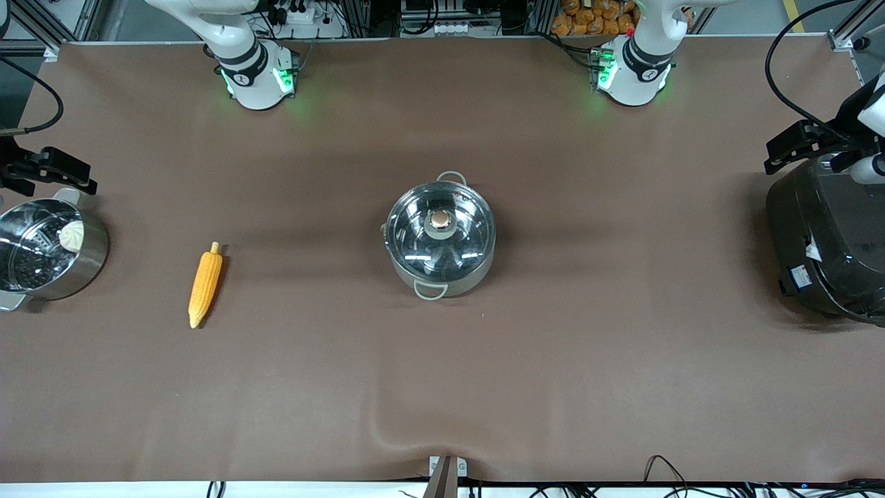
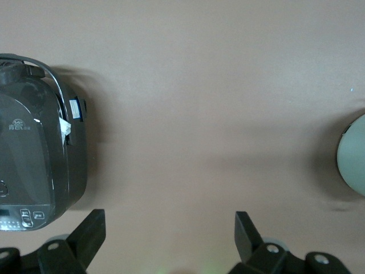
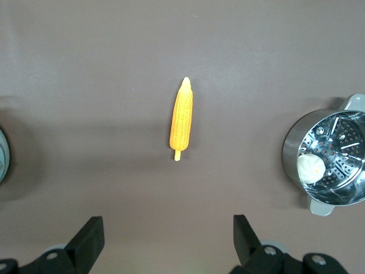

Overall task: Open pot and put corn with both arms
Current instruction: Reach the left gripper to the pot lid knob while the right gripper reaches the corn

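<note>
The steel pot (image 1: 456,280) stands at the table's middle with its glass lid (image 1: 415,238) on and the copper knob (image 1: 440,220) on top. The corn (image 1: 205,283) lies on the cloth toward the right arm's end; it also shows in the right wrist view (image 3: 183,120). My right gripper (image 1: 52,173) hangs open and empty above the steamer pan's edge; the right wrist view shows it (image 3: 168,234) spread wide over bare cloth. My left gripper (image 1: 792,146) hangs open and empty above the rice cooker; the left wrist view shows it (image 2: 169,231) spread wide.
A perforated steel steamer pan (image 1: 90,259) holding a white bun (image 1: 71,235) stands at the right arm's end, beside the corn. A big black rice cooker (image 1: 826,249) stands at the left arm's end. Brown cloth covers the table.
</note>
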Available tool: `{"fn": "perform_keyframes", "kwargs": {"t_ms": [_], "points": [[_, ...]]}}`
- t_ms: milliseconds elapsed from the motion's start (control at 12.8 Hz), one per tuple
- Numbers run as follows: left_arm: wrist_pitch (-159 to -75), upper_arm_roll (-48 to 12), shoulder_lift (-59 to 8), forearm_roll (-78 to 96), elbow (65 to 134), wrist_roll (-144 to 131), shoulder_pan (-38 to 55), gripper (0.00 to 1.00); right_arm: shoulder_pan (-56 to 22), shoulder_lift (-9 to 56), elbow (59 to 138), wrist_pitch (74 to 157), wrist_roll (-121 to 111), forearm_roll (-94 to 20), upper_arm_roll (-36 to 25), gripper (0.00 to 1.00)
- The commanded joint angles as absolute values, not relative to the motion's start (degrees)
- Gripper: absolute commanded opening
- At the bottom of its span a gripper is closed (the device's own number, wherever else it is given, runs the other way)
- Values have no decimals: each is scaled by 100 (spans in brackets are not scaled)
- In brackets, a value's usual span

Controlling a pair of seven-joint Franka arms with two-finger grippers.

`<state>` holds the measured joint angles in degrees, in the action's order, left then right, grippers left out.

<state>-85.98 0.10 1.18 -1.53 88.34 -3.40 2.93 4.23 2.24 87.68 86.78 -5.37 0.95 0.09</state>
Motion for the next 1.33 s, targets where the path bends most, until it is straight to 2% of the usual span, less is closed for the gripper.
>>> {"fn": "perform_keyframes", "kwargs": {"t_ms": [0, 312, 468, 624, 936, 1248], "points": [[-8438, 18, 123, -299, 8684, -290, 273, 100, 457, 105, 8877, 8666, -589, 35, 9, 100], [-8429, 0, 71, -281, 8657, -273, 360, 100, 466, 114, 8894, 8675, -589, 35, 0, 100], [-8560, -227, -218, -228, 8596, -359, 640, 100, 518, 140, 9035, 8754, -589, 35, -9, 100], [-8700, -482, -719, -106, 8412, -1041, 1131, 100, 580, 202, 9219, 8946, -598, 35, -9, 100], [-9806, -598, -1641, 114, 8315, -3351, 2335, 100, 598, 587, 9861, 9798, -589, 44, -9, 100], [-10659, -528, -3002, 88, 7297, -5603, 3320, 100, 694, 1545, 9870, 10264, -589, 62, -9, 100]]}}
